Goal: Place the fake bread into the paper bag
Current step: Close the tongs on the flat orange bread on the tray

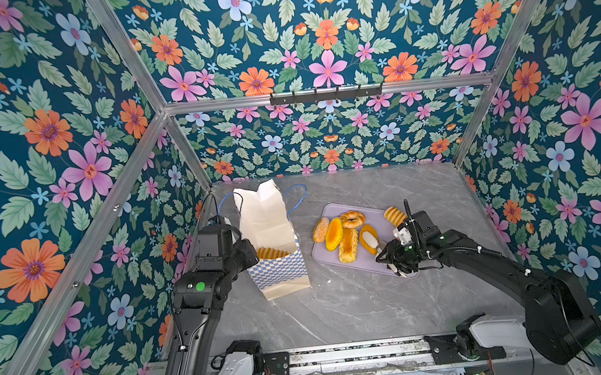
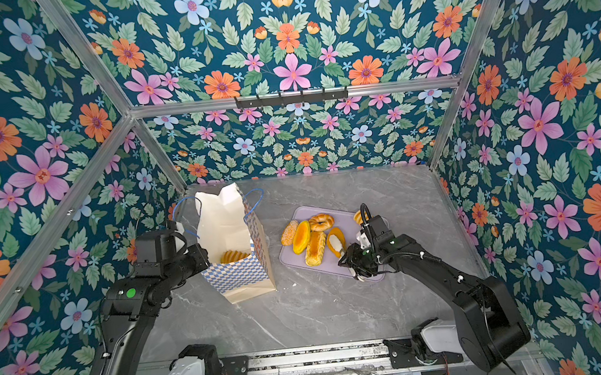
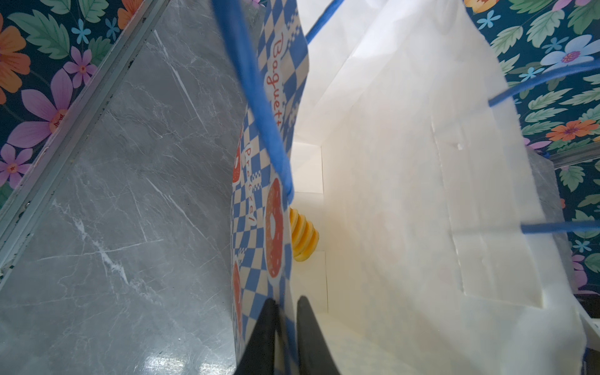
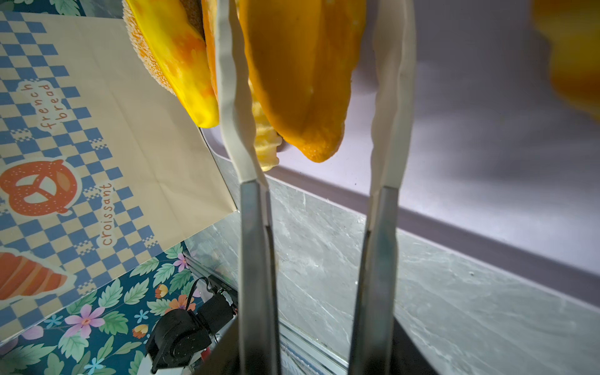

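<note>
Glossy orange bun (image 4: 302, 81) sits between white-tipped tongs (image 4: 316, 97) in the right pincer (image 1: 398, 258); left pincer (image 3: 287, 337) pinches the checkered paper bag (image 3: 406, 162).

Bright, even overhead light; top views sharp.
Glare on the table (image 3: 168, 360) in the left wrist view; bread (image 4: 571, 48) close to the right wrist lens blurs.
</note>
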### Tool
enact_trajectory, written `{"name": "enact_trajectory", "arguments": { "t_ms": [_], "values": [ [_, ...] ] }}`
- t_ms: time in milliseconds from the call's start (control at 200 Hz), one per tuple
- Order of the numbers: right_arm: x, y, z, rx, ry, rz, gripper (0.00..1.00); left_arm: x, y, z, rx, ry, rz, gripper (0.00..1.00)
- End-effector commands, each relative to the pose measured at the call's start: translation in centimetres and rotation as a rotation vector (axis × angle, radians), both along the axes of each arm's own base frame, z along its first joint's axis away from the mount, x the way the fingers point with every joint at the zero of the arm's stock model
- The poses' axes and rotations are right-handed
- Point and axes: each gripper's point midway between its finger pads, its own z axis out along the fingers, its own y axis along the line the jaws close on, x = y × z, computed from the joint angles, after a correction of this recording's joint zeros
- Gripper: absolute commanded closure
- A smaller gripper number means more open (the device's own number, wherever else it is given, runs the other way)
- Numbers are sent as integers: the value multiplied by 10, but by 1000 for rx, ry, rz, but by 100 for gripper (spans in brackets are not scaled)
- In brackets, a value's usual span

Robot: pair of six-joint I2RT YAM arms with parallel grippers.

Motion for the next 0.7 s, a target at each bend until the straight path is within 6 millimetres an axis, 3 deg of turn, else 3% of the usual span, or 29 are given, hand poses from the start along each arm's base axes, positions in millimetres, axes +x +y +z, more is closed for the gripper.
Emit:
{"name": "enact_trajectory", "arguments": {
  "t_ms": [0, 325, 590, 700],
  "values": [
    [7, 8, 7, 48, -24, 2, 51, 2, 1, 3, 2, -16, 3, 84],
    [8, 6, 9, 40, -32, -8, 62, 2, 1, 5, 4, -16, 5, 83],
    [1, -2, 17, 13, -53, -18, 66, 1, 3, 8, 6, -23, 13, 57],
    [-2, -7, 23, -1, -67, -23, 67, 0, 3, 11, 6, -26, 14, 53]
  ]
}}
